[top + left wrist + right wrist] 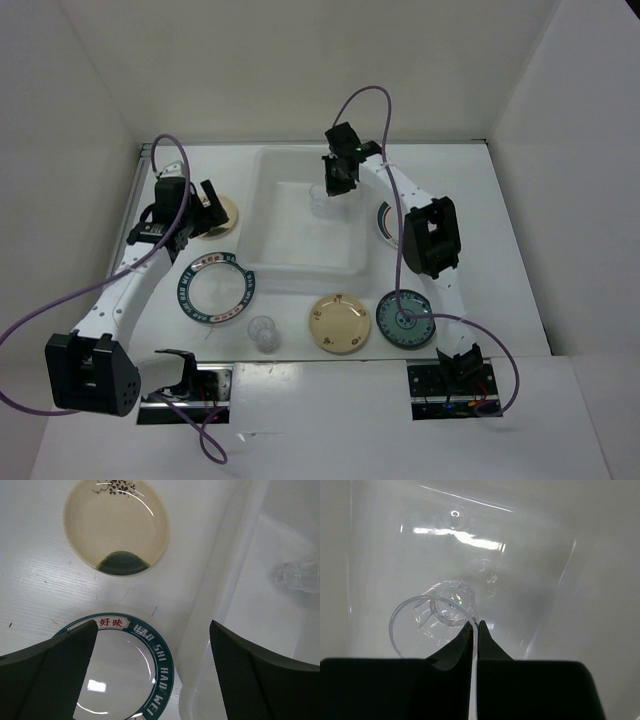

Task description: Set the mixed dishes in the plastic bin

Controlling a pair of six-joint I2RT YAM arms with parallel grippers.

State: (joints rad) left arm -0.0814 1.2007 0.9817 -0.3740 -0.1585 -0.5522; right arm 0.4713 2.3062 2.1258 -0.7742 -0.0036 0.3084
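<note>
The plastic bin [288,240] stands at the table's middle. My right gripper [338,185] is shut on the rim of a small clear cup [322,199] and holds it tilted inside the bin; its wrist view shows the pinched cup [431,621] over the bin floor [530,570]. My left gripper [203,212] is open and empty, above the table beside the cream bowl [220,214]. In the left wrist view the gripper [153,630] hovers over the blue-rimmed white plate [120,675], with the bowl [116,527] ahead and the bin wall [225,605] to the right.
On the table in front of the bin lie the blue-rimmed plate [215,289], a second clear cup [263,333], a cream-yellow plate [340,323] and a teal plate [403,318]. A green-red rimmed plate [384,220] is partly hidden by the right arm.
</note>
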